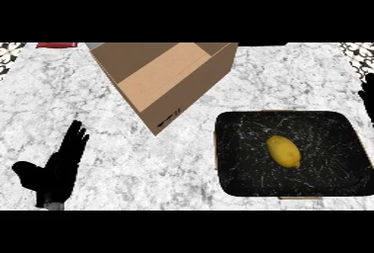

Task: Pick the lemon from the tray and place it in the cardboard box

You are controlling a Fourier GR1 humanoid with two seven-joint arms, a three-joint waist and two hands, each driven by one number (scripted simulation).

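Note:
A yellow lemon (pixel 283 151) lies near the middle of a black marbled tray (pixel 241 173) at the right of the counter. An open cardboard box (pixel 164 79) stands at the back centre, its opening facing up and left of the tray. My left hand (pixel 57 170) rests at the lower left with its fingers straight, far from both the lemon and the box. Only the edge of my right hand (pixel 367 99) shows at the far right, above the tray; nothing is in it that I can see.
The counter is white-grey marble (pixel 131 163). A small red object (pixel 57 45) lies at the back left edge. Patterned floor shows at the top left and top right.

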